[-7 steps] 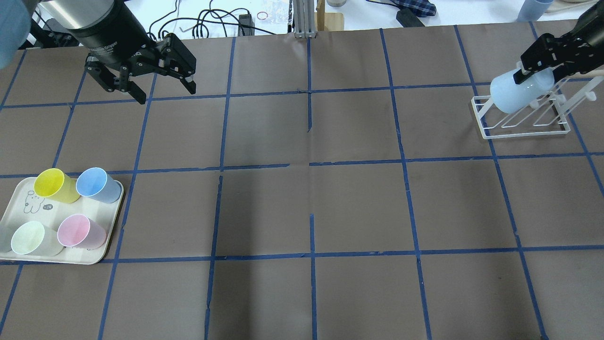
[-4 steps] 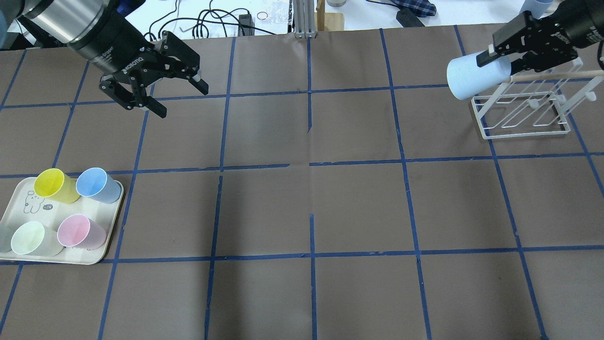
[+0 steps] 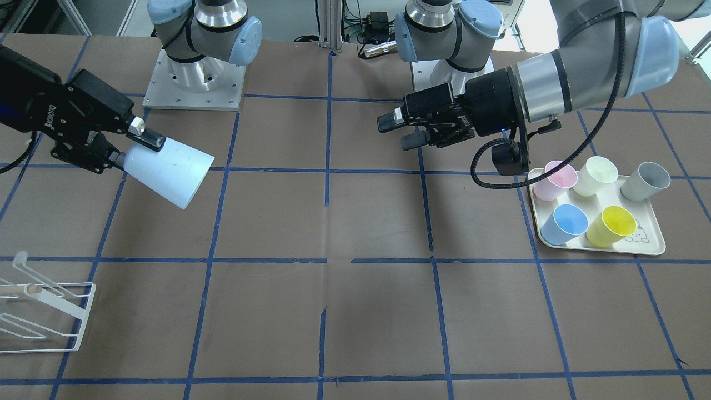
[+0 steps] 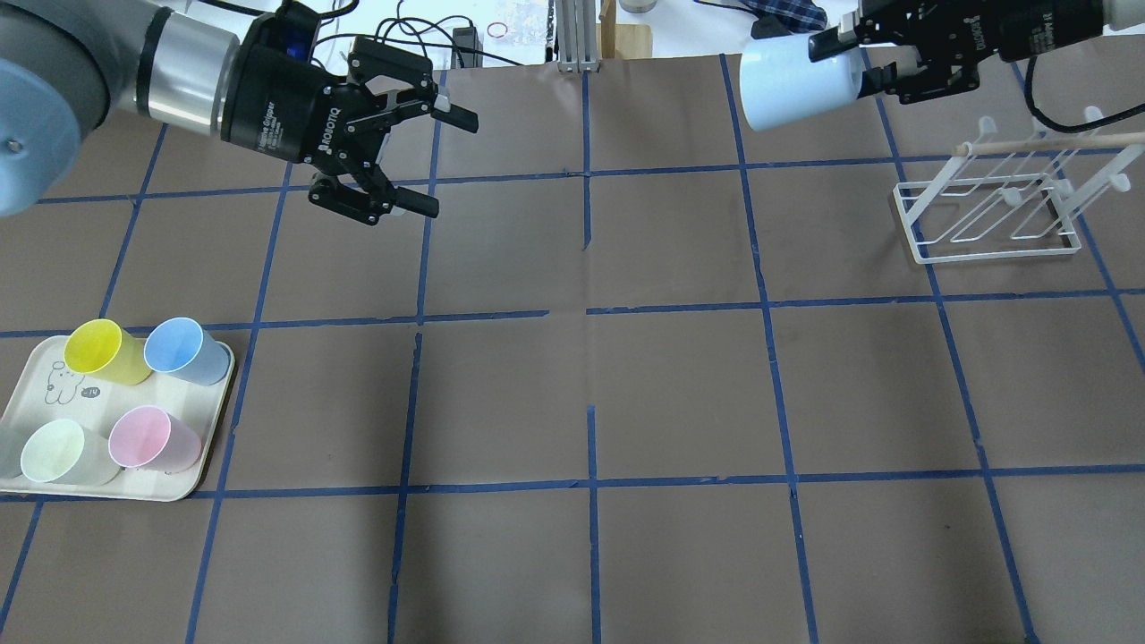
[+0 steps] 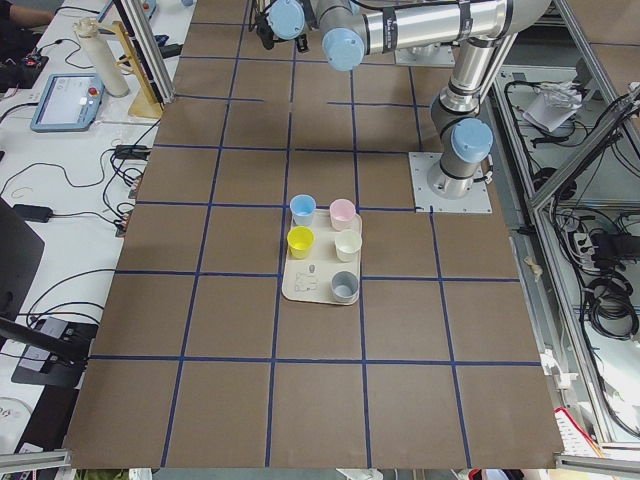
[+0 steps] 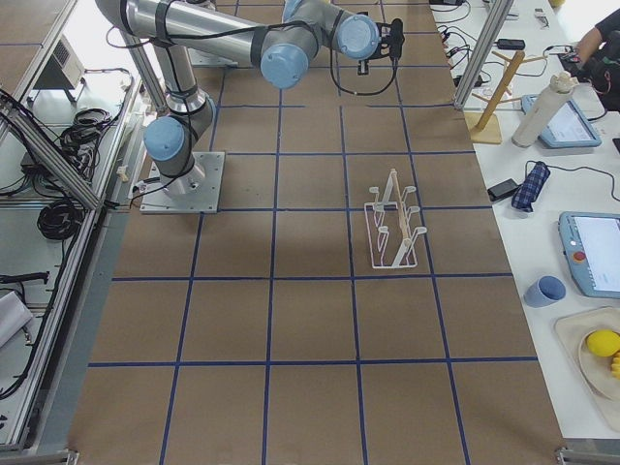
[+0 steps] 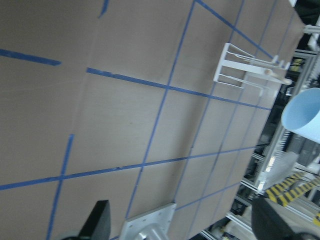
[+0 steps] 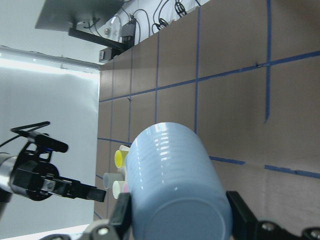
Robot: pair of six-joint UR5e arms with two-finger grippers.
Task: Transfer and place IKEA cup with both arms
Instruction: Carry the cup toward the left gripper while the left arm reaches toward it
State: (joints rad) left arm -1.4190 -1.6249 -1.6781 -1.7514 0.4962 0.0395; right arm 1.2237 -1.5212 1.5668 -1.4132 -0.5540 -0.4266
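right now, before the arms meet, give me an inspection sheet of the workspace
surface: brown-papered table, blue tape grid.
job's things: IKEA cup held sideways in the air by its base, mouth toward the left arm.
clutter: tray with five cups at the robot's left; wire rack with a wooden dowel at its right.
grippers: right gripper shut on the cup; left gripper open, empty.
cables: wrist cable loops near the tray; black cables past the far edge.
surroundings: bench with teach pendant, blue cup.
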